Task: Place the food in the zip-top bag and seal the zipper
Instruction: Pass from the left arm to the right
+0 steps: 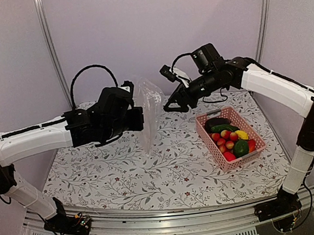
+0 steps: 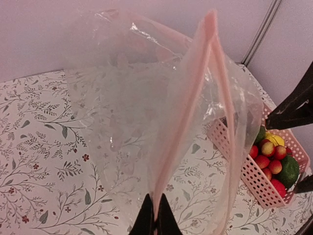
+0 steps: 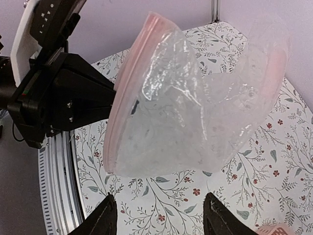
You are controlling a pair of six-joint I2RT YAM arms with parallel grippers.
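Note:
The clear zip-top bag [image 1: 148, 110] hangs in the air at mid-table, held by my left gripper [image 1: 140, 119]. In the left wrist view my left gripper [image 2: 155, 218] is shut on the bag's pinkish zipper strip [image 2: 188, 112], and the mouth gapes open to the right. My right gripper [image 1: 171, 106] is open and empty, just right of the bag; in the right wrist view its fingertips [image 3: 105, 215] spread wide below the bag [image 3: 195, 107]. The food [image 1: 228, 139], red, green, yellow and orange pieces, lies in the pink basket [image 1: 219, 155].
The pink slotted basket [image 2: 234, 156] stands at the right of the floral tablecloth [image 1: 123, 175]. Metal frame posts [image 1: 52, 49] rise at the back left and back right. A black cable [image 1: 89, 71] loops over my left arm.

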